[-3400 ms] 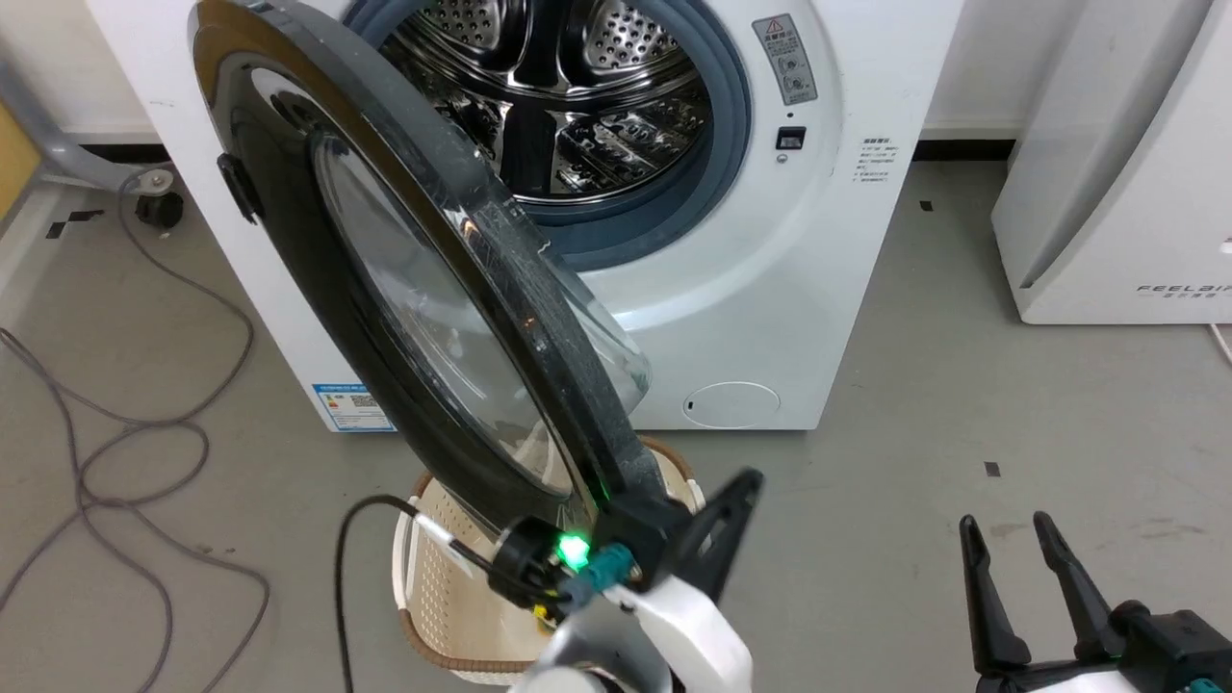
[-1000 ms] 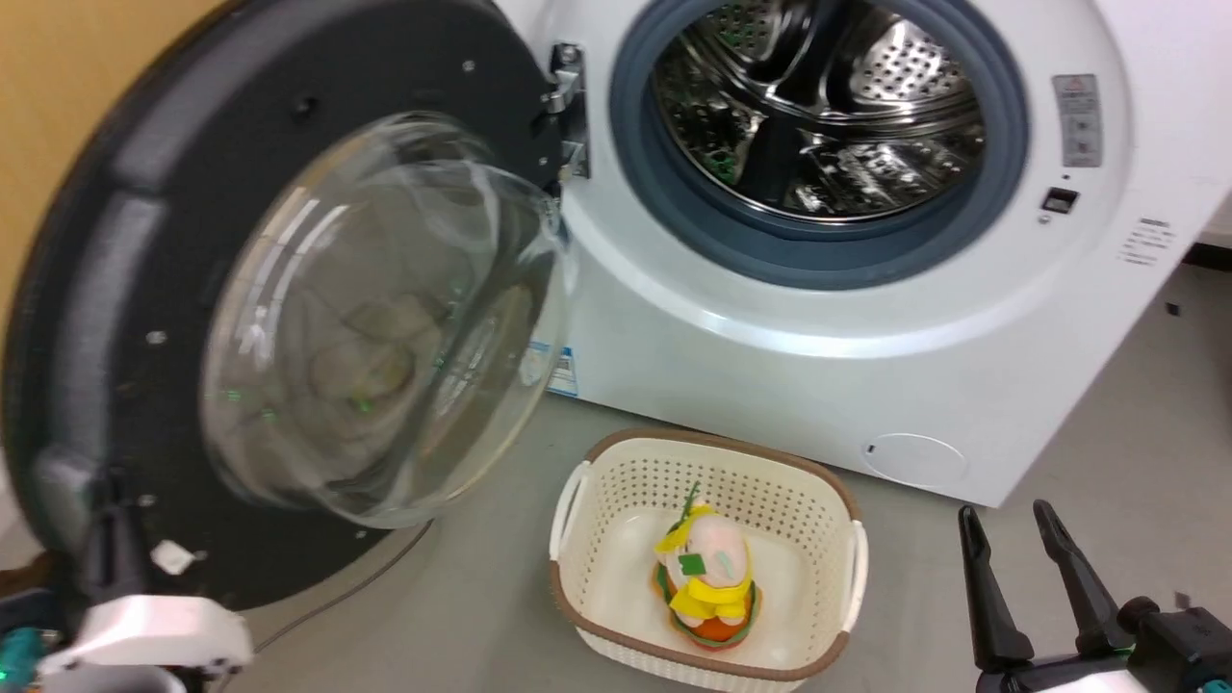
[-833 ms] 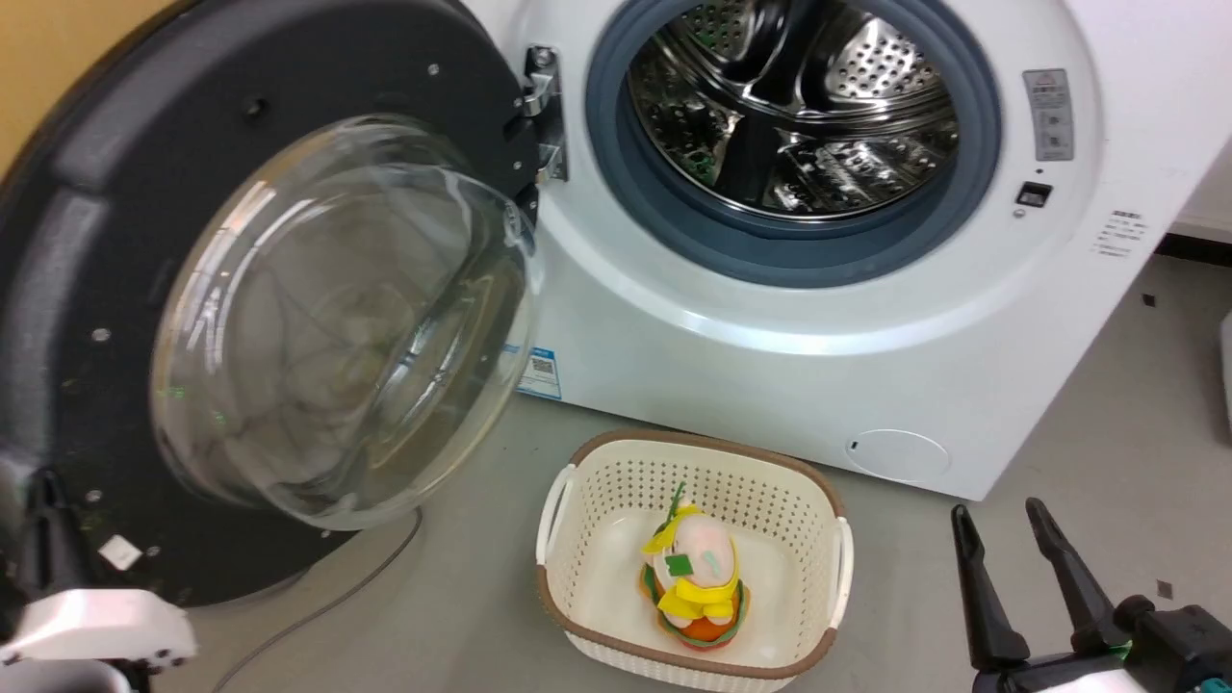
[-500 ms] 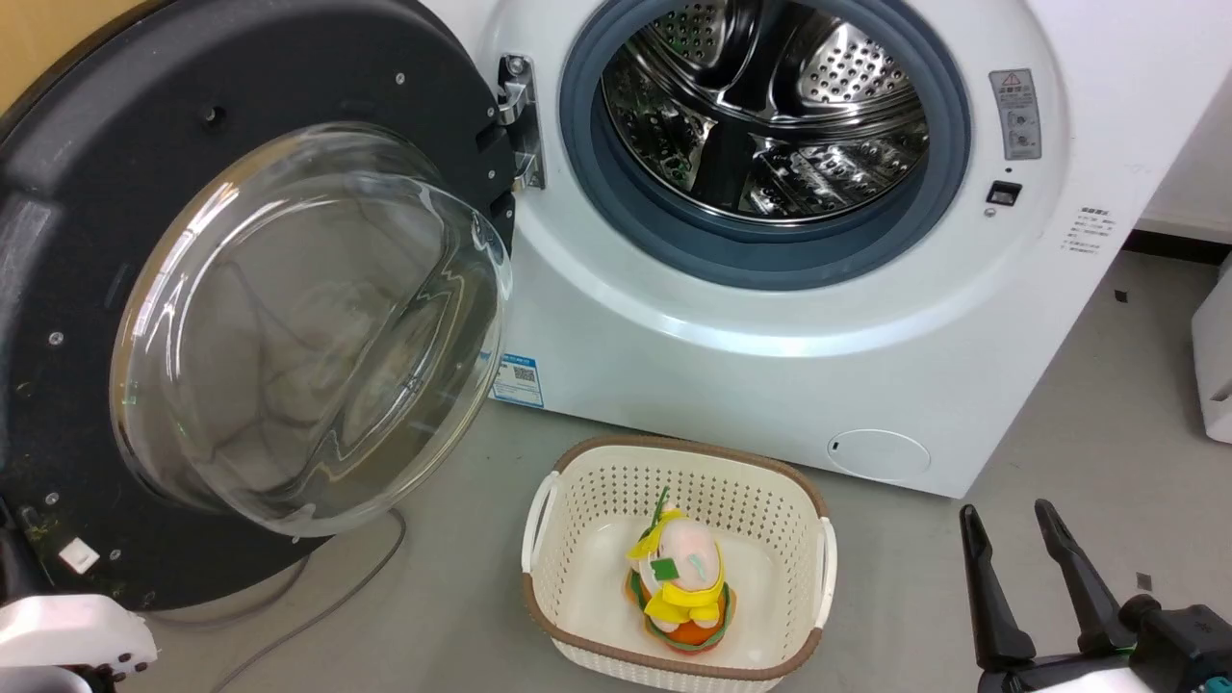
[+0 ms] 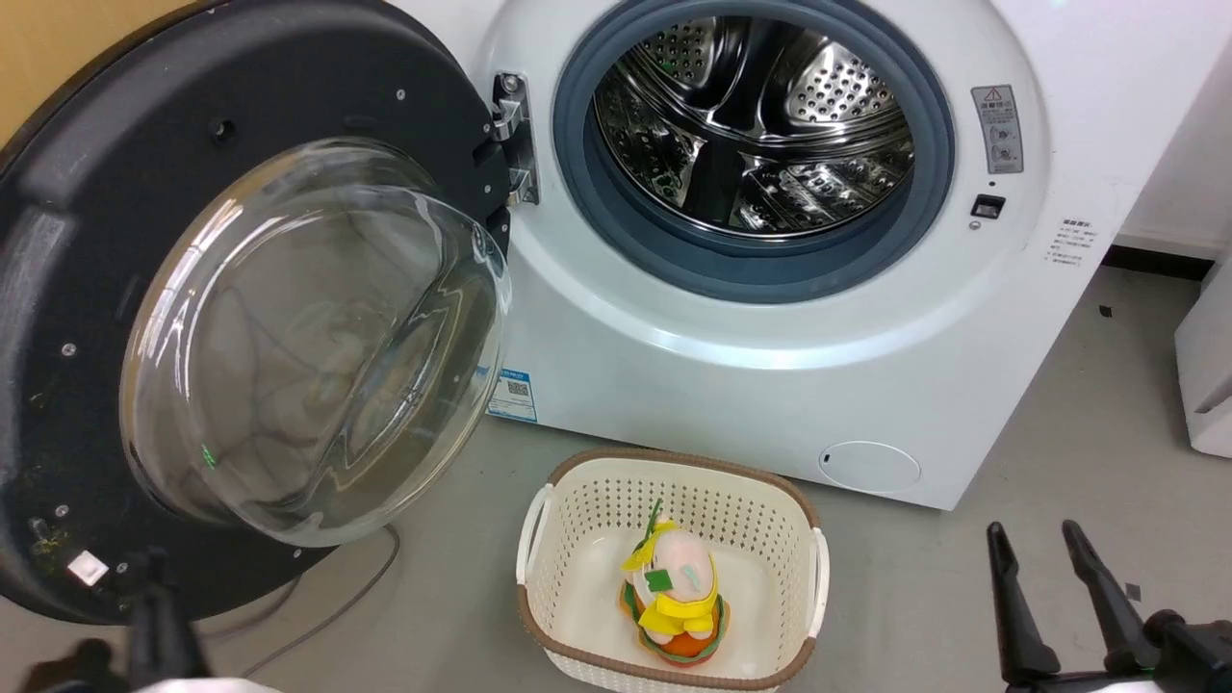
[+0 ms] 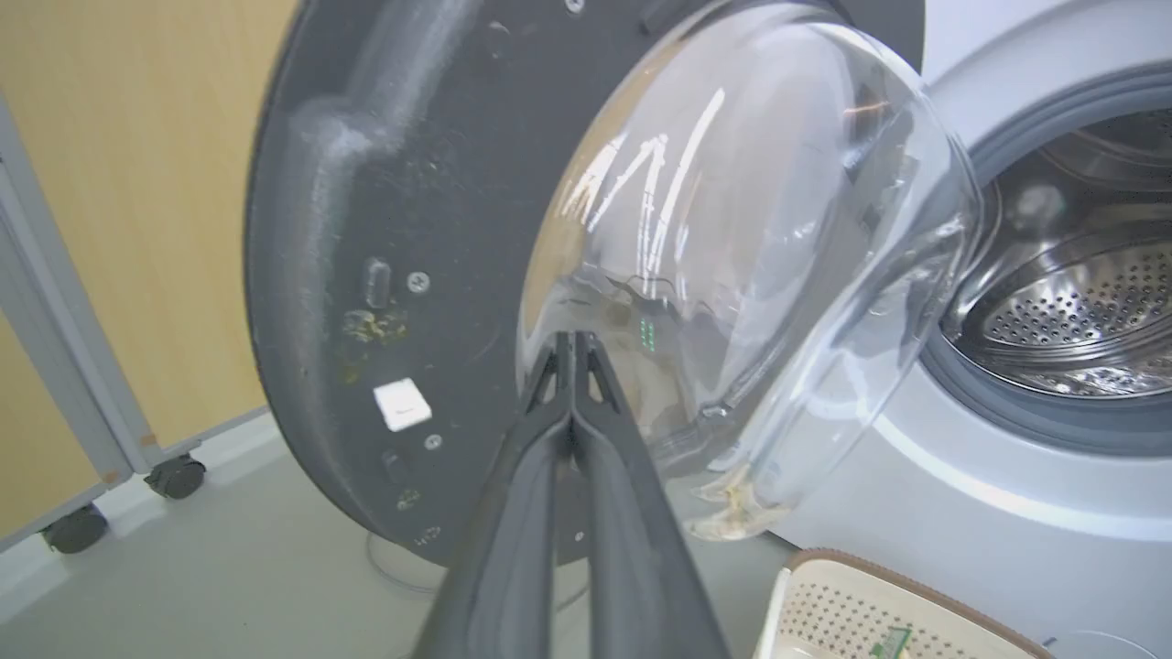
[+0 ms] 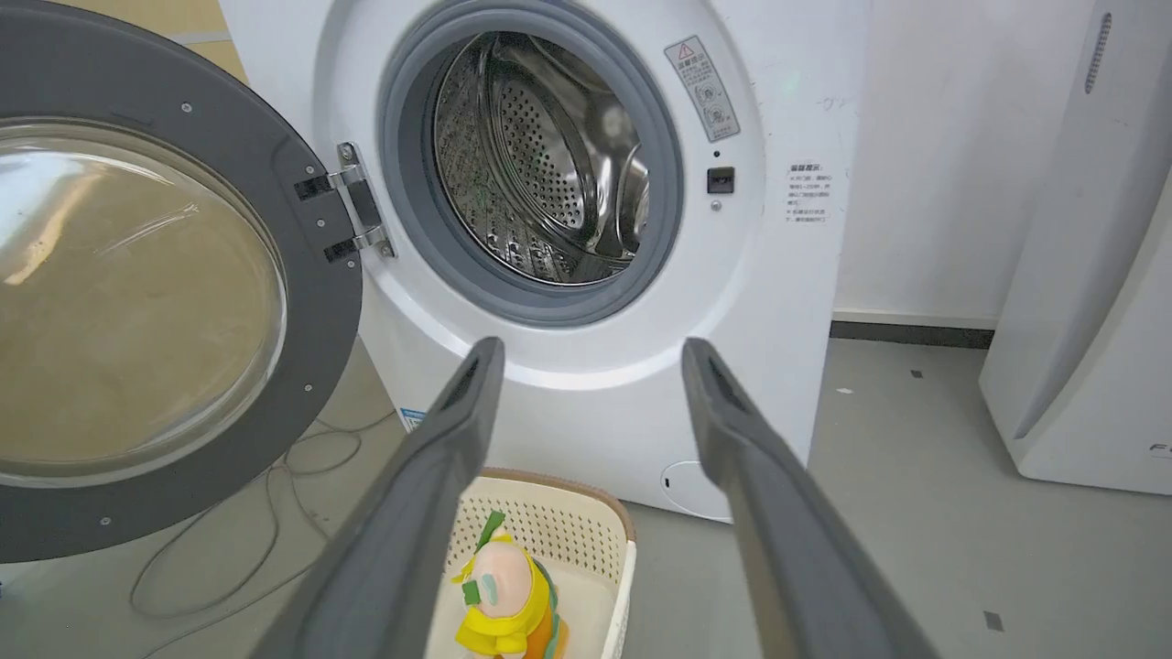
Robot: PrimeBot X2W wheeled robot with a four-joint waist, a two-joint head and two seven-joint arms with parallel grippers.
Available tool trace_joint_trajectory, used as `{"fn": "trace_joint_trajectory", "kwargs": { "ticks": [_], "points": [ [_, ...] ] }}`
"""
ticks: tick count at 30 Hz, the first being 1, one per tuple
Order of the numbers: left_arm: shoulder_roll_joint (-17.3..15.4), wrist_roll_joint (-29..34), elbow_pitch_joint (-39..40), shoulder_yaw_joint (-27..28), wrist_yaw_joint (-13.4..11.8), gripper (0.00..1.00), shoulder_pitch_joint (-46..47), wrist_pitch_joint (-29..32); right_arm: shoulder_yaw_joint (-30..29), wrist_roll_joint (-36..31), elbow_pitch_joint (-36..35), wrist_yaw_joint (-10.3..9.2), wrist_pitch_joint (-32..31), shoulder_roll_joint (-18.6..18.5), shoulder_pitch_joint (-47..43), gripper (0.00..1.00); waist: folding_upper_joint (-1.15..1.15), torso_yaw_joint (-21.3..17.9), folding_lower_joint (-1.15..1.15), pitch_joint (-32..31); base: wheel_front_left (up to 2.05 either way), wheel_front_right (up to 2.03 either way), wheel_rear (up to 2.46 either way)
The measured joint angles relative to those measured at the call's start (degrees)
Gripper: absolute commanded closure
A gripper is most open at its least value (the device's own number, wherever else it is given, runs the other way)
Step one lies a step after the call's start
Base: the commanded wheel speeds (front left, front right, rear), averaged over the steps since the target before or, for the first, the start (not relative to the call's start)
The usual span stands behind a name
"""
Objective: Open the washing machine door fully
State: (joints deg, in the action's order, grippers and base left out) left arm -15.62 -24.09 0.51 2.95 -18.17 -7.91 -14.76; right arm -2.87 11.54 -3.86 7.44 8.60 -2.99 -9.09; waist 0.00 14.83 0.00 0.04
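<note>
Basically open: washing machine door (image 5: 87, 241) swung left of washing machine (image 5: 770, 385) drum mouth (image 5: 756, 144), inner face toward robot. Left gripper (image 6: 572, 340) pressed together, empty, pointing at door's glass bowl (image 6: 732, 229); contact unclear. Right gripper (image 7: 593, 348) spread, well apart. Left arm nearer for final push.

Matt black door (image 5: 87, 241), shiny steel drum (image 5: 828, 87)

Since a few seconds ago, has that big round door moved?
Yes. The washing machine door has swung wider open, leftward away from the drum mouth it earlier partly covered.
</note>
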Motion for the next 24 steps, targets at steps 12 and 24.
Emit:
{"fn": "trace_joint_trajectory", "kwargs": {
  "ticks": [12, 24],
  "points": [
    [3.81, 2.34, -2.13, -11.98, 4.89, 0.00, 0.36, 1.91, -2.07, -3.01, -0.55, 0.00, -1.53, 0.00, 0.10, 0.00, 0.00, -3.05, 0.00, -0.20, 0.00, 0.00, 0.00],
    [2.81, 7.79, -5.90, -17.63, 6.05, 0.00, 6.05, 3.75, -0.42, -6.24, -2.43, 0.00, -3.41, 0.00, 0.23, 0.00, 0.00, -11.45, 0.00, -0.07, 0.00, 0.00, 0.00]
  ]
}}
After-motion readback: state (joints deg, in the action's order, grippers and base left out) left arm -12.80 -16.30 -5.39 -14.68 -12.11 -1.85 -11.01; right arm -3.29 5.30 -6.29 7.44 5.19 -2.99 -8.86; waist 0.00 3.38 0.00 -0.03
